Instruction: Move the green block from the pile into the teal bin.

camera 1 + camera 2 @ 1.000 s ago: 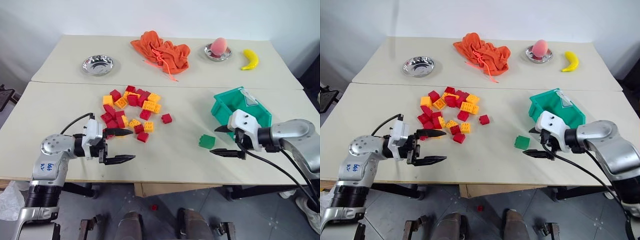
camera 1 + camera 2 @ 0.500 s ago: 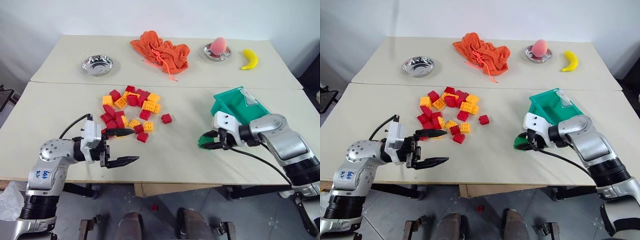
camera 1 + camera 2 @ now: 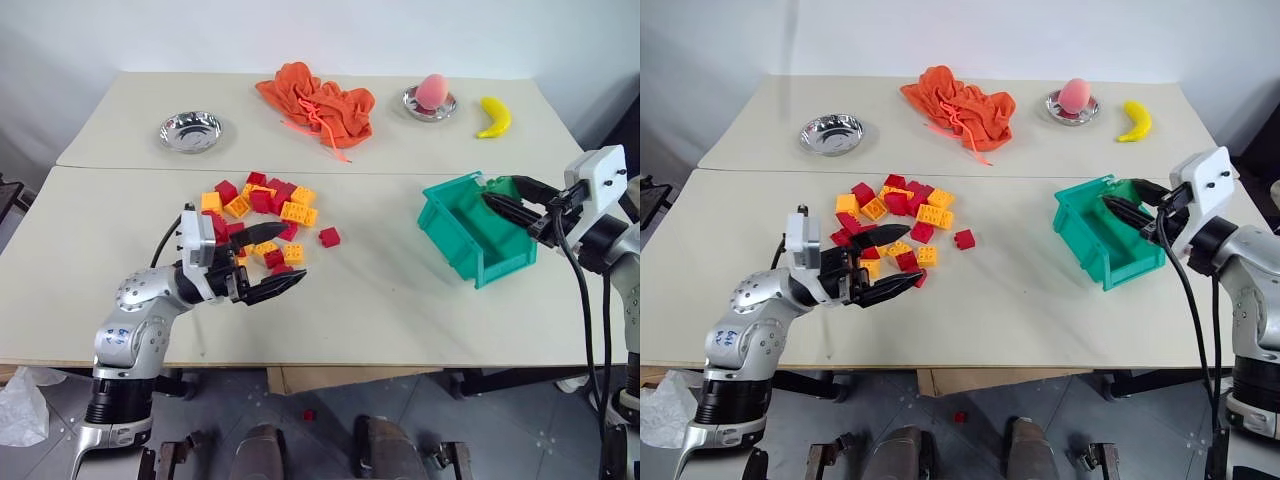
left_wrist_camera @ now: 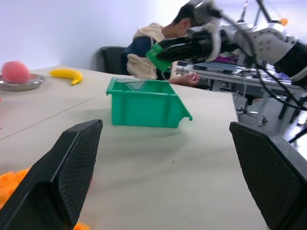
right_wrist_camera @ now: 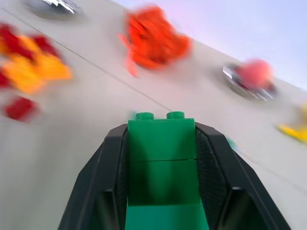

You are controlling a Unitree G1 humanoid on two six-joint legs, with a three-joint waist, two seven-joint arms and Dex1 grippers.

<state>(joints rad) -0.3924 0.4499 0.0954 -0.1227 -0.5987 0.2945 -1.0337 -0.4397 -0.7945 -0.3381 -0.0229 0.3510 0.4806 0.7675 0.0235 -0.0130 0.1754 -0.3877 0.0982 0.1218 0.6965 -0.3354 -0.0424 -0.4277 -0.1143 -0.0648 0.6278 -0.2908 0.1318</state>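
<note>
My right gripper (image 3: 492,193) is shut on the green block (image 5: 163,143). It holds the block in the air over the far end of the teal bin (image 3: 470,250). The left wrist view also shows the green block (image 4: 155,51) pinched between the black fingers above the teal bin (image 4: 144,105). The pile (image 3: 265,205) of red and yellow-orange bricks lies left of centre on the table. My left gripper (image 3: 915,255) stands open just above the pile's near edge, with nothing between its fingers.
An orange cloth (image 3: 318,100), a steel bowl (image 3: 190,130), a second bowl holding a peach (image 3: 430,95) and a banana (image 3: 494,117) sit along the far table. A person (image 4: 144,40) sits beyond the table. A red brick (image 3: 309,414) lies on the floor.
My right gripper shut on the green block on the table, then lifted it up and to the right over the teal bin. My left gripper moved right, toward the pile.
</note>
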